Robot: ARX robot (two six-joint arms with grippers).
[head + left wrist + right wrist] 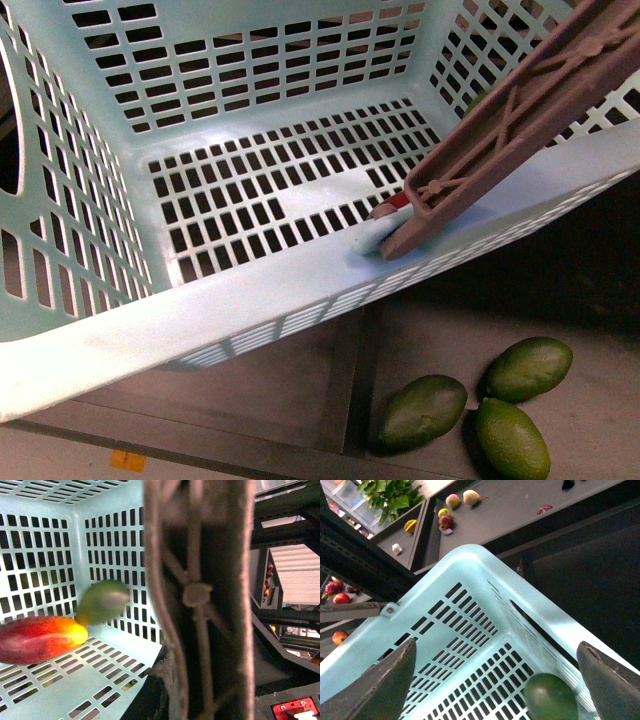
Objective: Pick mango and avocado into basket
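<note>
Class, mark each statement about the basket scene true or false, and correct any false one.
1. Three green fruits lie outside the basket, below its near rim in the front view. True.
2. The left wrist view shows a red and yellow mango on the basket floor. True.
3. The basket is dark blue with solid walls. False: it is light mint green with slotted walls and bottom.
4. In the right wrist view, the right pincer is clamped on a fruit. False: its fingers stand wide apart, and the green fruit lies in the basket beyond them.
5. A brown gripper finger rests across the basket's rim. True.
</note>
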